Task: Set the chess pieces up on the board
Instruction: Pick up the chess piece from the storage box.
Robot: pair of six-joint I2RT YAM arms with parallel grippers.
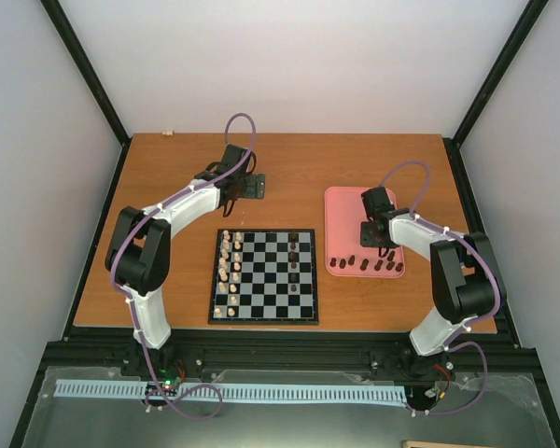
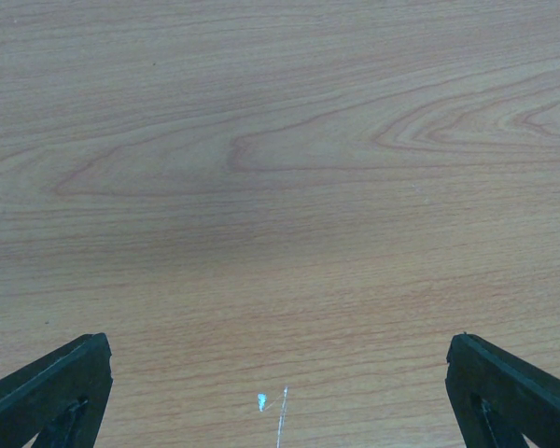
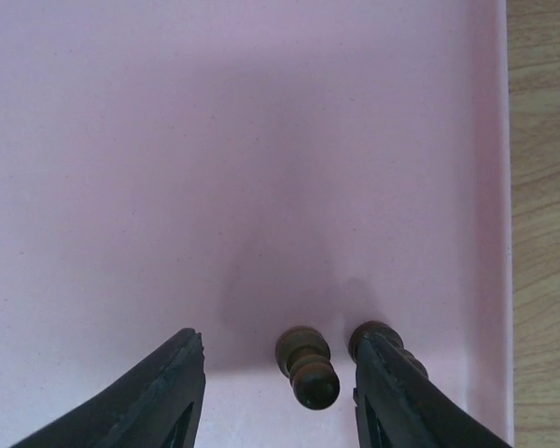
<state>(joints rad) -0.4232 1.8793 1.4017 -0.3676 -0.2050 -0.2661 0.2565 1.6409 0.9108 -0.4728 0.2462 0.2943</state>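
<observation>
Wood-grain laminate counter carrying the matte, black-framed checkered board and a smooth pink rounded tray, with most of the dark turned chess pieces along its near edge. Left hand: spread wide over bare counter, empty. Right hand: partly open, gripping nothing, straddling one lying piece. Risk: a neighbouring piece lies at its right finger, so closing may pinch both or roll the glossy rounded one away.
</observation>
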